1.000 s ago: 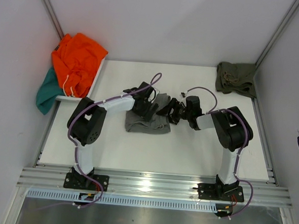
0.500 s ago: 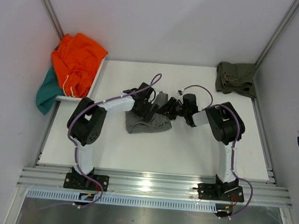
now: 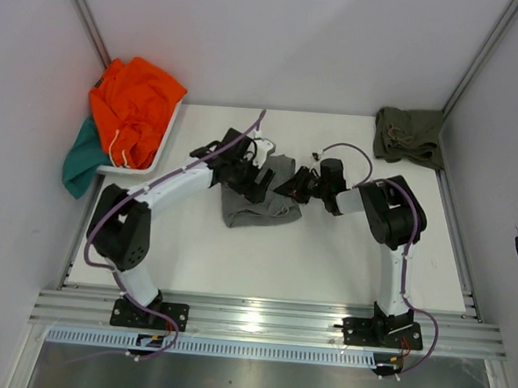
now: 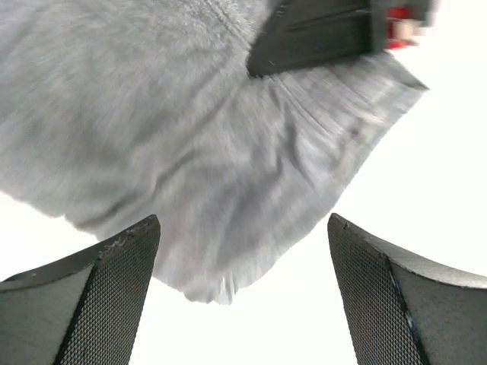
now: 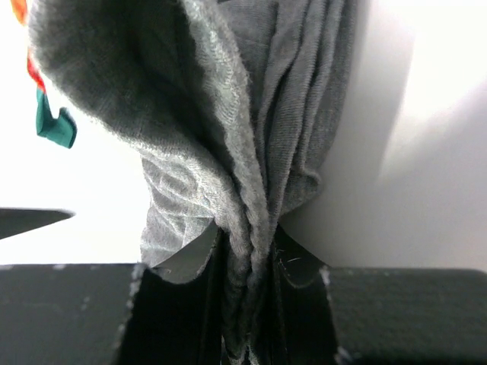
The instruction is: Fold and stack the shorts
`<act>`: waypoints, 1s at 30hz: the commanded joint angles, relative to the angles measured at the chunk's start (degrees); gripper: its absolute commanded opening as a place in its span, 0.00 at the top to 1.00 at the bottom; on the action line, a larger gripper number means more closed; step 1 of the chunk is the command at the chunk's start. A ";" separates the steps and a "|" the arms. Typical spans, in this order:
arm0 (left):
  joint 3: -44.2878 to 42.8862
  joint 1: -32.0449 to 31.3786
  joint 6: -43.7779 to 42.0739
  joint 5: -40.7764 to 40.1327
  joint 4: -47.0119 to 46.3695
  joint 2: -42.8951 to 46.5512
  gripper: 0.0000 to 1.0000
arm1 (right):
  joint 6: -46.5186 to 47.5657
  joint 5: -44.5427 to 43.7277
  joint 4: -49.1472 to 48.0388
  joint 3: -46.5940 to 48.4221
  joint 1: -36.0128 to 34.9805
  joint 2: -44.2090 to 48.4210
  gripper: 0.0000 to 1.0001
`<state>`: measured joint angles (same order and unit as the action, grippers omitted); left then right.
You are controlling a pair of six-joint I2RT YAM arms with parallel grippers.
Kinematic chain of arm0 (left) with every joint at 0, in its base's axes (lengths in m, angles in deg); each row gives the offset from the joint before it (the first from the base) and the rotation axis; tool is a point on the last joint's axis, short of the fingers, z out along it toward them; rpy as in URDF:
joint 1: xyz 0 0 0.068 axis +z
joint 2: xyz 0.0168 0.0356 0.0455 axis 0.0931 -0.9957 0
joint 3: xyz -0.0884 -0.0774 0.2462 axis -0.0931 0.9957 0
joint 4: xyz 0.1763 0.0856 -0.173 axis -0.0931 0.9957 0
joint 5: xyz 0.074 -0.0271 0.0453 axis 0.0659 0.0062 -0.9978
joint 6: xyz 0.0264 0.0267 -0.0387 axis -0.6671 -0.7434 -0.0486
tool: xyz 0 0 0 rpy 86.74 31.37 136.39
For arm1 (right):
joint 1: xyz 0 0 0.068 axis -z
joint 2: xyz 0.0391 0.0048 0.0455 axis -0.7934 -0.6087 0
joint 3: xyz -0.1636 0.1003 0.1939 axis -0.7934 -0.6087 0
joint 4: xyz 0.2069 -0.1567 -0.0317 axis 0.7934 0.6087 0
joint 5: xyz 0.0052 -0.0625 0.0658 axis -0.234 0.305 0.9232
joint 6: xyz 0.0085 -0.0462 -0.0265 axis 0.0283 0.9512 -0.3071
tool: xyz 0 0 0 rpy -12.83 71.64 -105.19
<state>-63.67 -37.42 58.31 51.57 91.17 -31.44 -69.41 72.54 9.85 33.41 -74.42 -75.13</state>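
At the worktop's (image 3: 325, 260) middle, your left gripper (image 4: 243, 304) hangs spread wide just over the grey shorts (image 3: 260, 210), with nothing between its fingers. Just right of it, your right gripper (image 5: 247, 262) pinches a bunched edge of those same shorts, several layers caught together. The olive shorts (image 3: 409, 135) lie folded in the far right corner, well apart from both.
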 commanded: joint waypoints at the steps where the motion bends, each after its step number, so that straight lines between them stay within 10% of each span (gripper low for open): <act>1: -2.78 3.94 -2.24 9.55 3.34 6.60 0.08 | 6.30 -4.46 6.04 4.21 3.62 4.35 1.00; 17: 0.64 9.49 -4.27 11.77 5.38 12.04 0.08 | 25.20 3.87 43.47 44.95 20.59 -9.77 1.00; 30: 3.63 10.37 -4.18 12.03 4.41 13.28 0.08 | 20.91 16.10 51.93 85.30 31.31 -31.84 1.00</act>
<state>-60.89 -27.61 55.05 62.48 96.92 -20.27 -46.87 81.55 59.78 108.20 -44.58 -104.25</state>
